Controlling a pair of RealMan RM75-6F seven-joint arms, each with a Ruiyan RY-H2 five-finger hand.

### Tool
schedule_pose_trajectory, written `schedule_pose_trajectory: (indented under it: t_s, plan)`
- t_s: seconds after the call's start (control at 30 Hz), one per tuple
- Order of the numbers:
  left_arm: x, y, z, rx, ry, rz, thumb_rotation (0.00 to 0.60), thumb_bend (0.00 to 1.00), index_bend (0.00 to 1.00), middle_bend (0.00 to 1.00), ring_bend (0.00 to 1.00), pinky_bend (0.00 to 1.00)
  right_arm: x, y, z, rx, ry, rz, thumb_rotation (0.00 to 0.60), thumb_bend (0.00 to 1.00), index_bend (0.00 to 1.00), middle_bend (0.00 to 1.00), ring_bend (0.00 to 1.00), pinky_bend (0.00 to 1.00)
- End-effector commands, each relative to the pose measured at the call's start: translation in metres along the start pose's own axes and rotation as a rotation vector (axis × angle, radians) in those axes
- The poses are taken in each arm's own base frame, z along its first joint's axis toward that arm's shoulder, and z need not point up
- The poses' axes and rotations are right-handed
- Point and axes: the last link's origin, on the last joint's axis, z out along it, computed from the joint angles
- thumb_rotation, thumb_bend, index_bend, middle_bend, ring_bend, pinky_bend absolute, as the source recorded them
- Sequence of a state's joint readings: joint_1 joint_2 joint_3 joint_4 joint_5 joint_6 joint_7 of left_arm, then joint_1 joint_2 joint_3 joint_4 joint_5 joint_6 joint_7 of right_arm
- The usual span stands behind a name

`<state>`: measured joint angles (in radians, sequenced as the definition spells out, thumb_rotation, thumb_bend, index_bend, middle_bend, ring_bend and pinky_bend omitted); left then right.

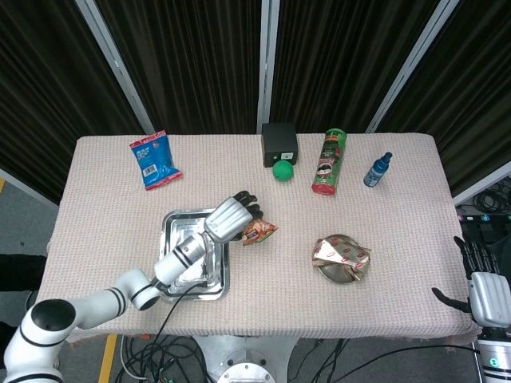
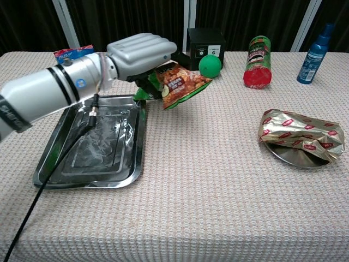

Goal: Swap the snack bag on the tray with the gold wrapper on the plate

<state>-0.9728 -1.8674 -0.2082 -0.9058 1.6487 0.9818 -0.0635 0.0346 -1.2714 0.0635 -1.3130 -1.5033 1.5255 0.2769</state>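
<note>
Fingers (image 2: 155,54) of the left hand (image 2: 139,54) are gripping the orange-and-green crinkled snack bag (image 2: 179,83), holding it tilted in the air just past the right rim of the steel tray (image 2: 87,180). Off the desk's right edge, the right hand (image 1: 485,289) is hanging with fingers spread, holding nothing.

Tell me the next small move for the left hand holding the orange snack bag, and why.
Probably set it on bare tablecloth between tray and plate. The left hand holds the orange snack bag lifted clear of the steel tray, but the gold wrapper lies on the round metal plate, so the plate isn't free.
</note>
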Motion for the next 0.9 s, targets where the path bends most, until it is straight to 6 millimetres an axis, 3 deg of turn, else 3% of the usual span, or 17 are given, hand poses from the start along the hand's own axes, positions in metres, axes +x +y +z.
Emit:
schedule_pose_trajectory:
  t_s: [0.03, 0.1, 0.17, 0.27, 0.33, 0.47, 0.57, 0.7, 0.9]
  plan:
    - [-0.009, 0.014, 0.032, 0.001, 0.000, -0.031, 0.600, 0.37, 0.42, 0.40, 0.24, 0.24, -0.001, 0.002, 0.000, -0.009, -0.004, 0.003, 0.600, 0.00, 0.00, 0.00, 0.00, 0.00]
    - [-0.016, 0.012, 0.033, 0.013, -0.013, -0.020, 0.600, 0.36, 0.37, 0.37, 0.22, 0.22, -0.002, 0.004, 0.000, -0.011, -0.008, 0.007, 0.600, 0.00, 0.00, 0.00, 0.00, 0.00]
    - [-0.023, 0.007, 0.030, 0.022, -0.035, -0.010, 0.600, 0.32, 0.24, 0.28, 0.15, 0.19, -0.003, 0.004, 0.000, -0.011, -0.011, 0.008, 0.600, 0.00, 0.00, 0.00, 0.00, 0.00]
    - [-0.028, -0.002, 0.021, 0.043, -0.037, -0.018, 0.600, 0.22, 0.06, 0.06, 0.04, 0.13, -0.006, 0.003, 0.003, -0.003, -0.023, 0.011, 0.600, 0.00, 0.00, 0.00, 0.00, 0.00]
    - [-0.029, -0.011, 0.015, 0.066, -0.030, -0.017, 0.600, 0.19, 0.04, 0.01, 0.01, 0.11, -0.008, 0.000, 0.006, 0.010, -0.032, 0.010, 0.600, 0.00, 0.00, 0.00, 0.00, 0.00]
    - [-0.020, -0.034, -0.003, 0.101, -0.005, -0.002, 0.600, 0.17, 0.03, 0.00, 0.00, 0.10, -0.011, -0.009, 0.011, 0.043, -0.038, 0.008, 0.600, 0.00, 0.00, 0.00, 0.00, 0.00]
    - [-0.010, -0.057, -0.027, 0.142, 0.001, 0.023, 0.600, 0.17, 0.03, 0.00, 0.00, 0.09, -0.014, -0.018, 0.016, 0.073, -0.057, 0.002, 0.600, 0.00, 0.00, 0.00, 0.00, 0.00]
    - [0.000, -0.087, -0.088, 0.250, -0.029, 0.052, 0.600, 0.17, 0.03, 0.00, 0.00, 0.09, -0.021, -0.040, 0.027, 0.130, -0.101, 0.011, 0.600, 0.00, 0.00, 0.00, 0.00, 0.00]
    - [0.004, -0.101, -0.200, 0.450, -0.086, 0.056, 0.600, 0.16, 0.03, 0.01, 0.00, 0.09, -0.041, -0.088, 0.048, 0.190, -0.234, 0.077, 0.600, 0.00, 0.00, 0.00, 0.00, 0.00]
